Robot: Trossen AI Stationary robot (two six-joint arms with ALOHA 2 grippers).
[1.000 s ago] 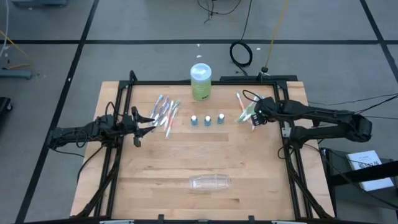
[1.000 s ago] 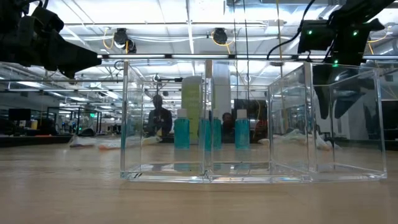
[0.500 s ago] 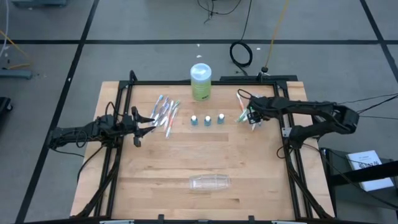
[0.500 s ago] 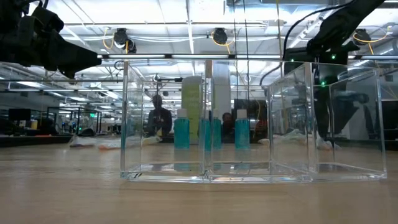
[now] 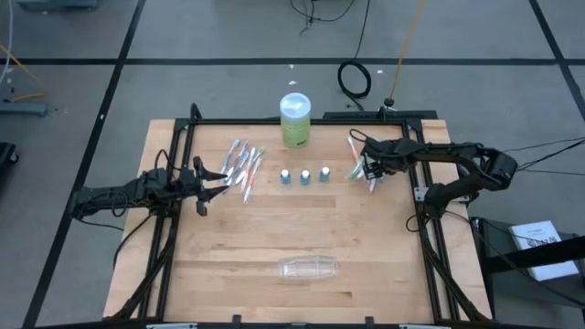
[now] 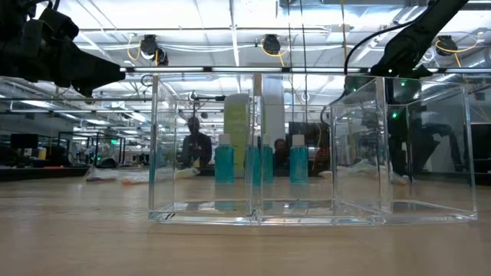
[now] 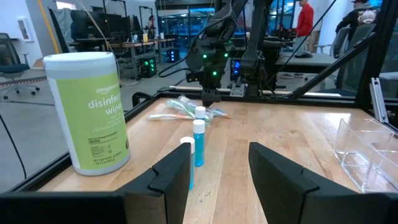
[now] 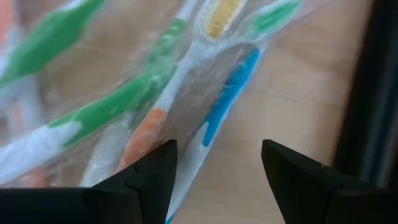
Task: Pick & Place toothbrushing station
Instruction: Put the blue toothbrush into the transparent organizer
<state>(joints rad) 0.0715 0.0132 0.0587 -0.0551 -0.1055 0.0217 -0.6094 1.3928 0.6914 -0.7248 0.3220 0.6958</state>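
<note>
The right gripper [image 5: 366, 167] is hanging low over a small pile of wrapped toothbrushes [image 5: 358, 161] lying near the right rear corner of the pale wooden table [image 5: 302, 228]. Its jaws are standing spread with nothing between them; in the right wrist view the two dark fingertips [image 8: 146, 180] are framing the clear wrappers, through which green, orange, white and blue handles [image 8: 227, 93] are showing just below.

The left gripper [image 5: 217, 176] is waiting at the left side of the table, pointing toward a second, larger cluster of thin toothbrushes in white, blue and pink [image 5: 243, 164] lying just beyond its tips. Its jaws are also parted and empty, as the left wrist view is showing with its two dark fingers [image 7: 171, 180] apart.

Between the two piles, three tiny blue tubes with white caps [image 5: 304, 175] are standing upright in a row. Behind them, at the rear edge, a tall green-and-white canister of disinfecting wipes [image 5: 294, 120] is standing. A clear plastic compartmented organiser [image 5: 308, 268] is sitting near the front edge of the table, well apart from both grippers; in the low view its transparent walls [image 6: 307, 146] are filling the middle of the picture, and its compartments are holding nothing.
</note>
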